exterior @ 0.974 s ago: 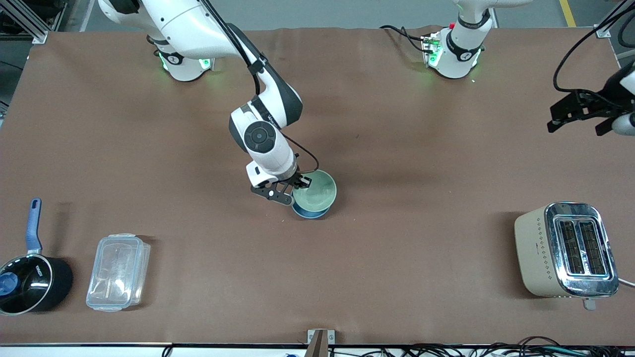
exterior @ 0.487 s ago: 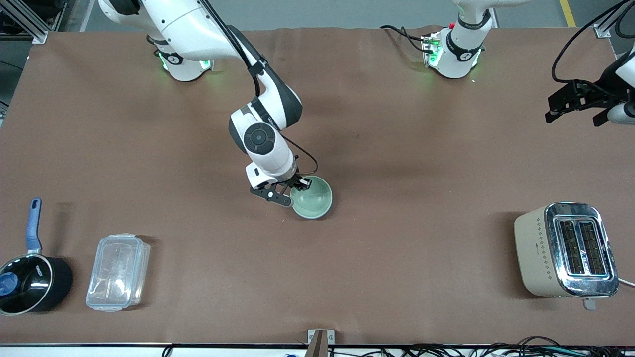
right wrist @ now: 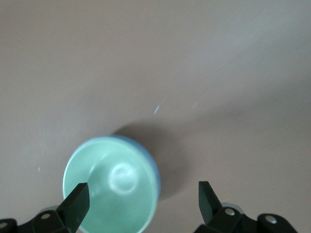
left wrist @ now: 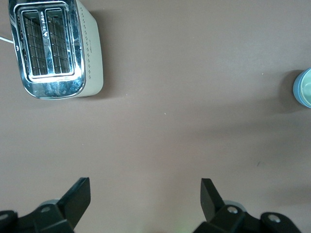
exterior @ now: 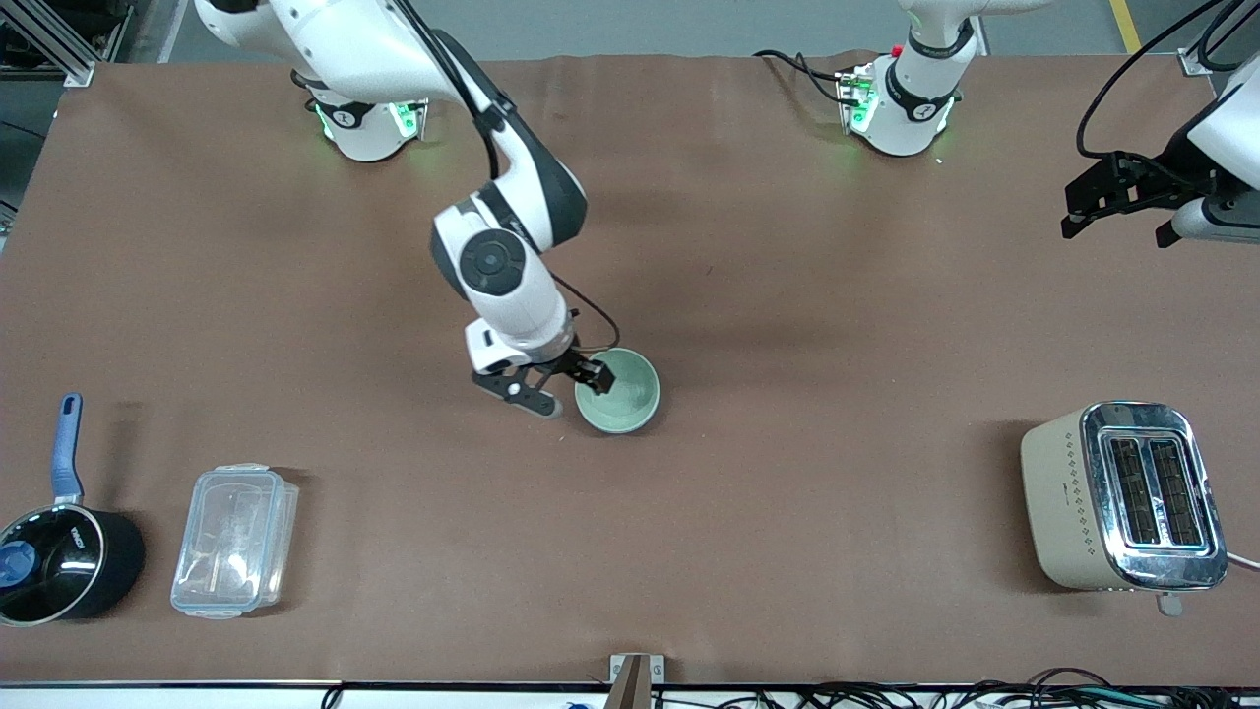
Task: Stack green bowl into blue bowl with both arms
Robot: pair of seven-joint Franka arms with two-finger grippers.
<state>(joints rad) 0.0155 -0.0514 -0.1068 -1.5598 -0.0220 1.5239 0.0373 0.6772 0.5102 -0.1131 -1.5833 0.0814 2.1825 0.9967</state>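
The green bowl sits mouth-up, nested in the blue bowl, near the middle of the table; being round, it has no long axis. The right gripper hangs over its rim at about nine o'clock, fingers spread wide and empty. The left gripper, also wide and empty, waits over the left arm's end of the table, with the toaster nearer the front camera.
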